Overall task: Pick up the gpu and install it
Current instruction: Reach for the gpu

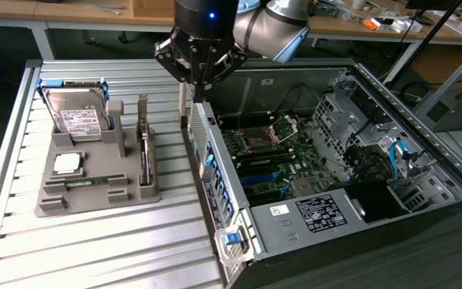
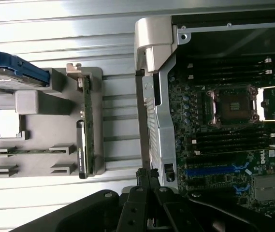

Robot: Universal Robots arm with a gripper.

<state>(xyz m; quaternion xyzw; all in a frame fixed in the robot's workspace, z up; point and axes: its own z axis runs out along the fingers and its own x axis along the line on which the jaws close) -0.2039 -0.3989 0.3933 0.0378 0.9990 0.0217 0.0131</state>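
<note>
Hovering above rear wall of open grey metal computer case (image 1: 209, 129): black gripper (image 1: 201, 89), fingers together, gripping nothing | gpu (image 1: 144, 150), thin dark circuit card, silver bracket: on edge in grey plastic holder tray (image 1: 86, 201), exterior view's left of case

Bare strip of slatted table (image 1: 171, 198) runs between grey holder (image 1: 94, 201) and open computer case (image 1: 215, 174); the gripper (image 1: 201, 95), fingers together, hangs over the strip's far end by the case wall. The gpu (image 1: 144, 150) stands on edge in the holder slot nearest that strip, free from above, with a holder post (image 1: 115, 120) and upright hard drive (image 1: 79, 117) crowding its other side. Motherboard (image 1: 271, 156) is reachable from above, hemmed by drive cage (image 1: 343, 120) and blue cables (image 1: 397, 158) at the exterior view's right.
</note>
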